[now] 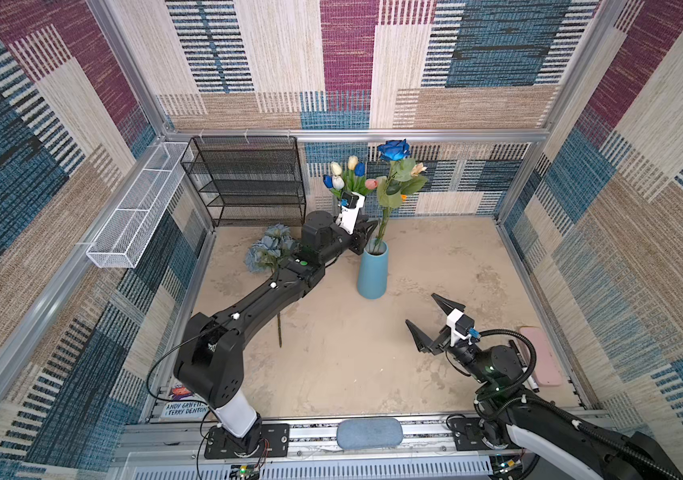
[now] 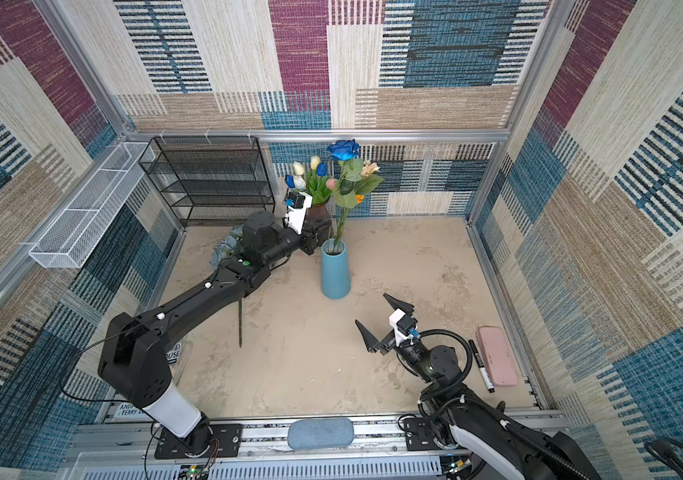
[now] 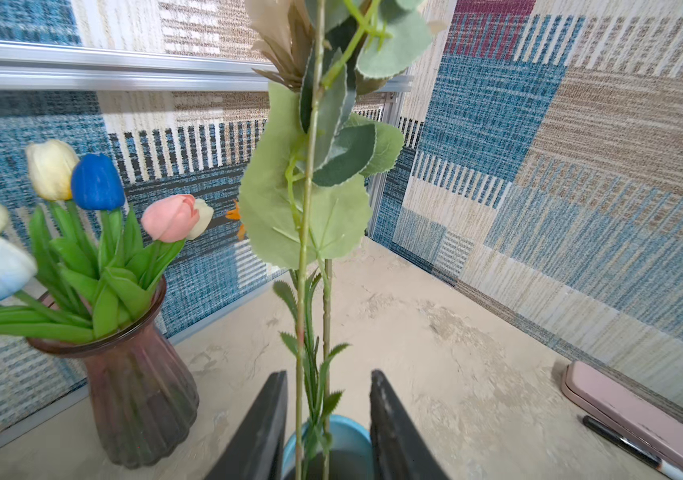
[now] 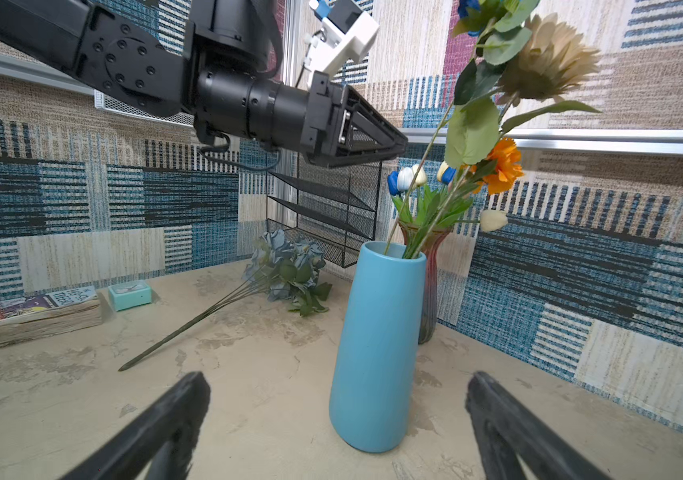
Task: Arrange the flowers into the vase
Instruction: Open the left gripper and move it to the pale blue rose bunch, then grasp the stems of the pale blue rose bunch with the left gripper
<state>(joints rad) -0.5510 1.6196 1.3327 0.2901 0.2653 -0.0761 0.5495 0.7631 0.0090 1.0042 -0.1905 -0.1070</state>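
A tall blue vase stands mid-table and holds long stems with a bright-blue rose, beige and orange blooms. My left gripper is open just above the vase rim; the stems pass between its jaws with a gap on each side. A dusty-blue bunch lies on the table, partly under the left arm. Tulips sit in a reddish glass vase behind. My right gripper is wide open, empty, in front of the blue vase.
A black mesh shelf stands at the back left, and a white wire basket hangs on the left wall. A pink case and a marker lie at the right edge. A book and a teal clock lie at the left.
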